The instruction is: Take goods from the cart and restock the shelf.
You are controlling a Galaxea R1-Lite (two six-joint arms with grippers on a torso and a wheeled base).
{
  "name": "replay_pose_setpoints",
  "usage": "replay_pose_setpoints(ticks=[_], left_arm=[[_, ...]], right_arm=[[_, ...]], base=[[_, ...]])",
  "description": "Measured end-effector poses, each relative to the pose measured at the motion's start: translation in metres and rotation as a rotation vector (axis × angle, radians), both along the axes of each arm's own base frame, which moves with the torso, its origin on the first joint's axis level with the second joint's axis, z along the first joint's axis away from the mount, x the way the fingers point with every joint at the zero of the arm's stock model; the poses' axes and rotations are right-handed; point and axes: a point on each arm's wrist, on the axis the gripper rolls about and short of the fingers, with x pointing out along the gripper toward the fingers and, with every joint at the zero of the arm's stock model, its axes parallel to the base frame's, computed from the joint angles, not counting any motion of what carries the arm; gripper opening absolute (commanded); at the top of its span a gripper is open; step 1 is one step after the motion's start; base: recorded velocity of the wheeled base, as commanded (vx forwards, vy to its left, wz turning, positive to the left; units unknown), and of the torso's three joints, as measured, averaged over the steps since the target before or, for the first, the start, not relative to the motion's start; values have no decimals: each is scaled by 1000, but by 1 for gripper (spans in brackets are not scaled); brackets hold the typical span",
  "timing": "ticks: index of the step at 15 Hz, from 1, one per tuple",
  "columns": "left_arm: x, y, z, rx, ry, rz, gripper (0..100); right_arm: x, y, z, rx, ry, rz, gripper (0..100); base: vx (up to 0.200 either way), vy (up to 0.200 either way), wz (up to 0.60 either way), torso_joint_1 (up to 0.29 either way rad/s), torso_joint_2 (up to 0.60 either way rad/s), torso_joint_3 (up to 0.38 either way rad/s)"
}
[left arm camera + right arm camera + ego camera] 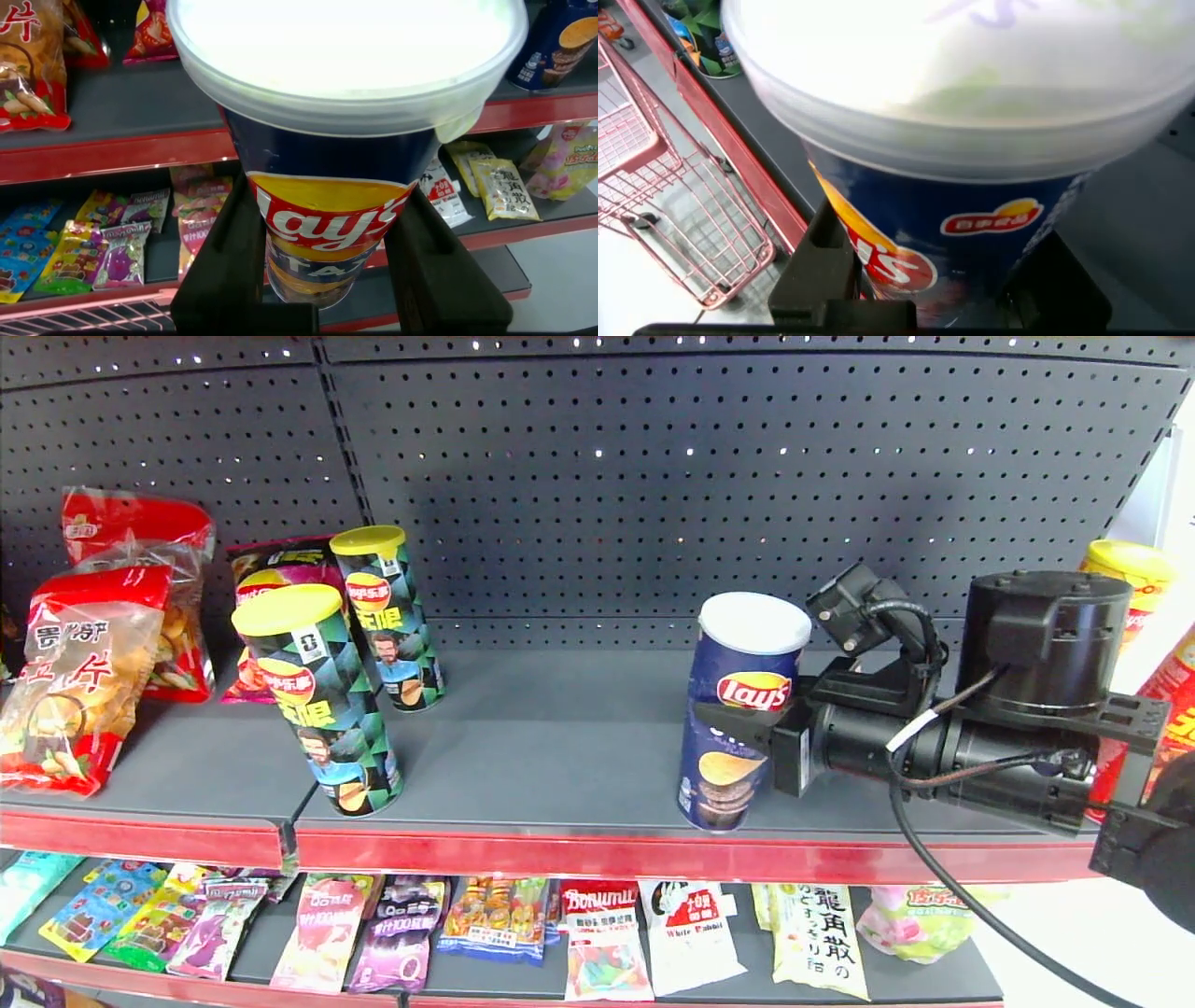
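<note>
Right gripper (747, 733) clenched a blue can (733, 789) at the shelf's (560, 737) five o'clock; it needed seating flat before release. Left gripper (332, 275) grasped a second can (327, 210).

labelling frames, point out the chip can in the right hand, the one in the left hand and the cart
right-hand chip can (754, 691), head view, red logo
left-hand chip can (327, 219), left wrist view, logo
cart (691, 213), right wrist view, wire basket side
</note>
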Motion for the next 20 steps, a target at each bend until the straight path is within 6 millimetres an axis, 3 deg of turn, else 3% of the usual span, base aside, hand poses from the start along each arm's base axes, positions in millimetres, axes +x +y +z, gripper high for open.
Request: replay_pose_setpoints(ticks=[6, 7, 15, 20], left_arm=[[0, 0, -1, 0, 4, -1, 0], [1, 0, -1, 0, 5, -1, 0], [1, 0, 0, -1, 7, -4, 0], [1, 0, 1, -2, 6, -18, 0]], right_arm=[[1, 1, 0, -2, 0, -1, 0], [1, 1, -1, -7, 0, 0, 100], [-8, -6, 6, 10, -14, -12, 100], [-56, -43, 12, 26, -50, -45, 100]], base=[[0, 0, 0, 0, 0, 0], [0, 0, 0, 0, 0, 0], [0, 0, 0, 0, 0, 0], [0, 0, 0, 0, 0, 0]])
